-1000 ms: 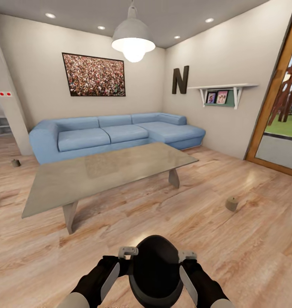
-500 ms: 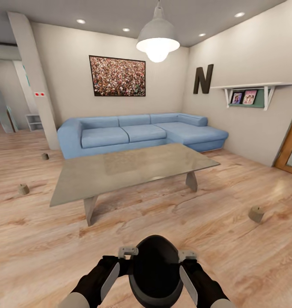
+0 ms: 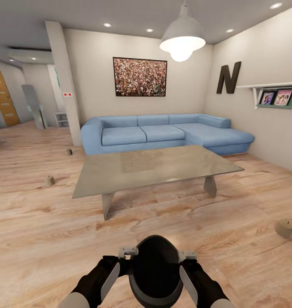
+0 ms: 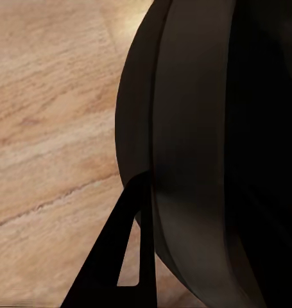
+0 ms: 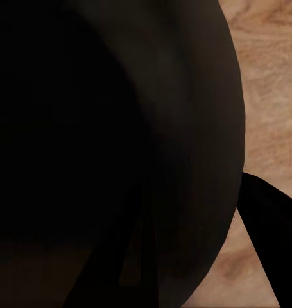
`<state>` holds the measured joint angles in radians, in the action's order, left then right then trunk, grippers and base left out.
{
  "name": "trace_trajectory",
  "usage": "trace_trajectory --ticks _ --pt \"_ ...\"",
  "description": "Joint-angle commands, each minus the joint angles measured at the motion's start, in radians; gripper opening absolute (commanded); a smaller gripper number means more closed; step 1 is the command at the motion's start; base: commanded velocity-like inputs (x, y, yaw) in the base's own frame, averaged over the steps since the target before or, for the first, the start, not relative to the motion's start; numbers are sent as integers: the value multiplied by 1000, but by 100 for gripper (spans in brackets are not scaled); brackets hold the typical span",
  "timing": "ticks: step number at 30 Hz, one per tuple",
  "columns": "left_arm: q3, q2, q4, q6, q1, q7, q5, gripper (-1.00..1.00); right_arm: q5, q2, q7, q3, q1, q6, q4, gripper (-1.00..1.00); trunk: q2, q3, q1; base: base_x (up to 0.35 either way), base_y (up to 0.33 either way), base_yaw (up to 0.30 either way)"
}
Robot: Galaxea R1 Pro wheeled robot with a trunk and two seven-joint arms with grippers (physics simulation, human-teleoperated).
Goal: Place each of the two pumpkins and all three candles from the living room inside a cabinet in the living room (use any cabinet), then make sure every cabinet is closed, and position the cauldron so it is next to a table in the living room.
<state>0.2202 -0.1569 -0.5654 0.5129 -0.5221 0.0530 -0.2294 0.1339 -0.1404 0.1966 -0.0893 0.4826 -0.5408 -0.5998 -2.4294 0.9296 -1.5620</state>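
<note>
A black round cauldron (image 3: 156, 269) hangs low in front of me over the wood floor, between my two arms. My left gripper (image 3: 122, 262) and right gripper (image 3: 185, 262) each clamp its rim from one side. Its dark wall (image 4: 203, 160) fills much of the left wrist view beside a finger (image 4: 129, 256), and in the right wrist view the cauldron (image 5: 120, 128) is just as close. The grey glossy table (image 3: 154, 169) stands ahead. Three tan candles sit on the floor: one at the right (image 3: 285, 228), two at the left (image 3: 49, 181) (image 3: 69, 151). The pumpkins and the cabinet are out of view.
A blue corner sofa (image 3: 163, 132) stands behind the table against the far wall. A white pillar (image 3: 64, 85) rises at the left, with a hallway beyond it. A pendant lamp (image 3: 183, 38) hangs above the table. Bare wood floor lies between me and the table.
The whole view has swung to the left, so the table, sofa and candles slid right in the picture. The cauldron and both grippers keep the same pose.
</note>
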Motion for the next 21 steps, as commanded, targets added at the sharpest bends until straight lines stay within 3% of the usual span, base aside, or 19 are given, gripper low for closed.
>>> trace_trajectory --ticks 1,6,21 --pt "-1 1 0 6 -1 7 22 -100 18 1 7 -10 1 0 -3 -100 -1 1 0 0 -226 291" --pt "-1 0 1 6 -1 7 21 -100 18 1 6 -10 1 2 -3 -100 -1 1 0 0 -266 217" --pt "-1 2 -1 7 -1 7 22 -100 17 1 6 -12 1 -1 -6 -100 -1 1 0 13 -254 9"
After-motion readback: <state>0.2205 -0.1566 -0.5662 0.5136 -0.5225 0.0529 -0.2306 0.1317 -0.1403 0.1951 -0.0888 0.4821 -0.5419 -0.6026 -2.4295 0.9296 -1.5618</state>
